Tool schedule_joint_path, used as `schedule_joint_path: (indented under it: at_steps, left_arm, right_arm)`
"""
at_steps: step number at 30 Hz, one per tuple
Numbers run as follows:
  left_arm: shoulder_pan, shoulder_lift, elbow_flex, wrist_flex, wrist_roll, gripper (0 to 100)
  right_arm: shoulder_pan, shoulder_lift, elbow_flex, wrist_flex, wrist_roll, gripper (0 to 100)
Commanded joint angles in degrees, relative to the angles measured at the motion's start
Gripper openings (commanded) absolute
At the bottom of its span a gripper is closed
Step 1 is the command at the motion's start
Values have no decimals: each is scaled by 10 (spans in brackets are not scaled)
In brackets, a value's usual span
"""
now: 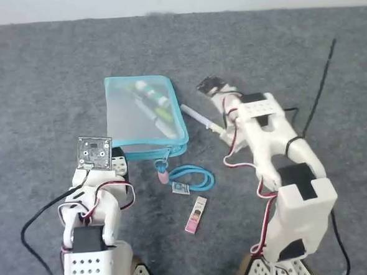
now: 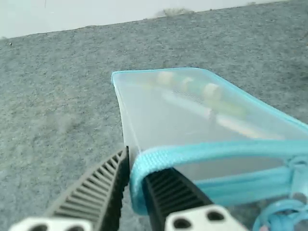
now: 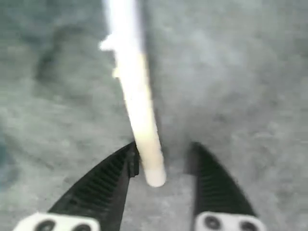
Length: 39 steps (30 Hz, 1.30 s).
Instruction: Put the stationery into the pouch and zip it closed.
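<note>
Two pairs of jaws, two states. My left jaws are clamped on the teal fabric trim at a near corner of the translucent plastic pouch with teal edging (image 2: 192, 120). My right jaws stand wide apart around the near end of the slim white plastic pen (image 3: 137, 101). The pen rests against one jaw and is not gripped.

The pouch (image 1: 145, 118) lies on the grey carpeted counter (image 1: 43, 90) with its near edge held up, the pen (image 1: 198, 118) just beside its right edge. A small pink-and-white rectangular stick (image 1: 196, 214) lies well apart, nearer the arm bases. A teal cord loop with a small tag (image 1: 192, 177) lies between the two.

Handling, my judgement:
- Pouch: light, floppy, with a slick film. The stitched trim is the only firm place to hold, so the corner grip looks right for bracing it.
- Pen: light, stiff and smooth, and it will roll. Pinched at the tip it would likely pivot, so a hold further up the barrel is better.

Hard to make out:
- How far the zip is open; the pink zipper pull (image 1: 162, 170) sits at the near edge.
- The green and white markers inside the pouch (image 1: 151, 102) are hazy through the film, so I cannot count them.
- The pen's far end is cut off in the right wrist view.
- Whether the pink stick is an eraser.
</note>
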Motion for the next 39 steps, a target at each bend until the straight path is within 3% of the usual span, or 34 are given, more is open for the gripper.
schedule_joint_path:
  at_steps: [1, 9, 17, 21, 26, 39]
  left_arm:
    - [0, -5, -13, -10, -3, 9]
    - [1, -4, -11, -10, -2, 9]
    - [2, -4, -4, -18, -2, 9]
    - [2, -4, -1, -18, -1, 9]
    - [2, -4, 0, -18, -1, 9]
    - [2, -4, 0, -18, -1, 9]
  right_arm:
    - [7, 1, -13, 0, 10, 5]
    - [54, -42, -60, 131, 3, 8]
    - [76, -261, -75, 312, -15, 8]
    - [46, -401, -57, 385, -15, 8]
    - [-58, -568, -22, 453, -16, 8]
    - [-221, -837, 40, 458, -23, 8]
